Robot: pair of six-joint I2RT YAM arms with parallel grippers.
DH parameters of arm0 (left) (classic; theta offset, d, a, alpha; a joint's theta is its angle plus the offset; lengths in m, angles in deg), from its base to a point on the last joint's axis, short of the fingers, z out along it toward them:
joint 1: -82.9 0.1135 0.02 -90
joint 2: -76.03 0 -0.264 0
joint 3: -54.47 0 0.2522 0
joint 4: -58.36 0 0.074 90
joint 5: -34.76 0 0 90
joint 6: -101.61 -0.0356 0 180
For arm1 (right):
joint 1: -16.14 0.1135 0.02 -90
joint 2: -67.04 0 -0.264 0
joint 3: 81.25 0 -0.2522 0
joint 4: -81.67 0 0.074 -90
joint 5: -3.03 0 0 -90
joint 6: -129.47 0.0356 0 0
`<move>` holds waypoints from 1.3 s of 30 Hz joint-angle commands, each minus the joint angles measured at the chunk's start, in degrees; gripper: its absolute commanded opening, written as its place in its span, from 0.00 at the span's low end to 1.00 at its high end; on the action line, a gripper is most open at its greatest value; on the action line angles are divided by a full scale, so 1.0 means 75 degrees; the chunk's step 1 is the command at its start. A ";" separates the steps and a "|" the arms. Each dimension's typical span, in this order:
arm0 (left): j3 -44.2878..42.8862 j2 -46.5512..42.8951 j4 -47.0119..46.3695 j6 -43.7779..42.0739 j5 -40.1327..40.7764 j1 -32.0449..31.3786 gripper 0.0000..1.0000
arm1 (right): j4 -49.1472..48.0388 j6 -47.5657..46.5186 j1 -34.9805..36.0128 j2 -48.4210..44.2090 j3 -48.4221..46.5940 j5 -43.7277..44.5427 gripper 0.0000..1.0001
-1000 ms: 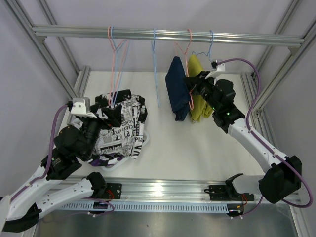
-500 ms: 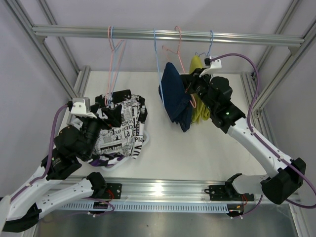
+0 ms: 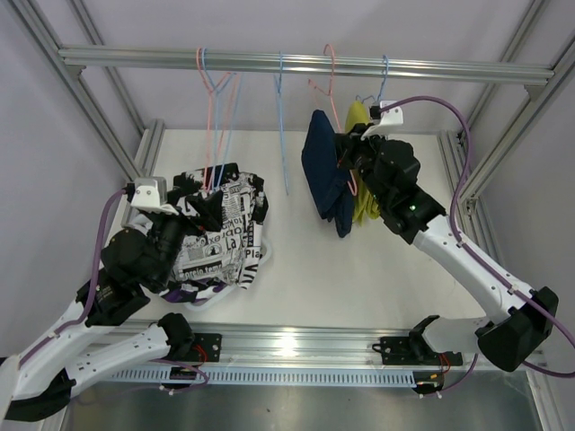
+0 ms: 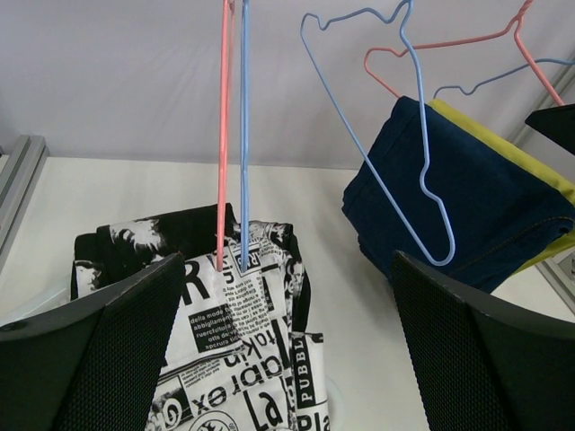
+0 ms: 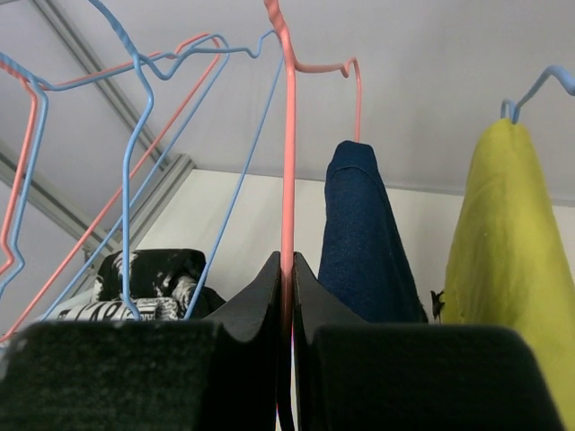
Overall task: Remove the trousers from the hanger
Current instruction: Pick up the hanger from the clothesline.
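Navy trousers (image 3: 325, 171) hang on a pink hanger (image 3: 331, 76) from the top rail; they also show in the right wrist view (image 5: 359, 233) and the left wrist view (image 4: 449, 206). My right gripper (image 3: 350, 154) is shut on that pink hanger's wire (image 5: 287, 135), beside the navy cloth. Yellow trousers (image 3: 362, 193) hang on a blue hanger (image 3: 384, 76) just right of it. A pile of trousers (image 3: 220, 233) with black-and-white print lies on the table at the left. My left gripper (image 3: 193, 208) is open above this pile, holding nothing.
Empty pink and blue hangers (image 3: 214, 108) hang over the pile, and another empty blue hanger (image 3: 282, 117) hangs mid-rail. The aluminium rail (image 3: 296, 63) crosses the top. Frame posts (image 3: 503, 135) stand at the right and left sides.
My right gripper has swung the pink hanger with the navy trousers left, then back a little right and up. The left arm has not moved.
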 commanded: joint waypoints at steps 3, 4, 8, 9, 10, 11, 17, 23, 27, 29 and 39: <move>0.0067 0.0061 -0.0274 -0.0274 -0.0197 -0.0144 0.99 | -0.0696 -0.0752 0.0486 -0.0579 -0.0846 0.0950 0.00; 0.0056 0.0061 -0.0274 -0.0297 -0.0221 -0.0156 0.99 | -0.0626 -0.0811 0.0603 -0.0626 -0.0870 0.1102 0.00; 0.0032 0.0107 -0.0262 -0.0367 -0.0268 -0.0273 0.99 | -0.0508 -0.0929 0.0814 -0.0907 -0.0917 0.1314 0.00; 0.0055 0.0131 -0.0274 -0.0402 -0.0268 -0.0285 1.00 | -0.0531 -0.0941 0.0873 -0.0966 -0.0882 0.1372 0.00; 0.0056 0.0154 -0.0274 -0.0426 -0.0268 -0.0308 0.99 | -0.0566 -0.1011 0.0920 -0.1083 -0.0824 0.1431 0.00; 0.0067 0.0178 -0.0274 -0.0438 -0.0268 -0.0366 0.99 | -0.0555 -0.1011 0.0967 -0.1130 -0.0812 0.1478 0.00; 0.0056 0.0342 -0.0286 -0.0555 -0.0233 -0.0542 0.99 | -0.0449 -0.1012 0.1155 -0.1493 -0.0543 0.1701 0.00; 0.0266 0.0377 -0.0554 -0.1021 -0.0116 -0.1150 1.00 | -0.0309 -0.0695 0.1576 -0.2079 0.0054 0.2344 0.00; 0.0875 0.0108 -0.1840 -0.1948 0.0364 -0.2076 1.00 | -0.0333 -0.0496 0.1893 -0.2384 0.0675 0.3187 0.00; 0.1098 0.0282 -0.2171 -0.2427 0.0831 -0.2648 0.99 | -0.0262 -0.0379 0.2057 -0.2431 0.0793 0.3539 0.00; 0.1146 0.2169 -0.3813 -0.3228 0.2322 -0.4000 0.99 | 0.0042 -0.0074 0.3123 -0.2361 0.1017 0.5004 0.00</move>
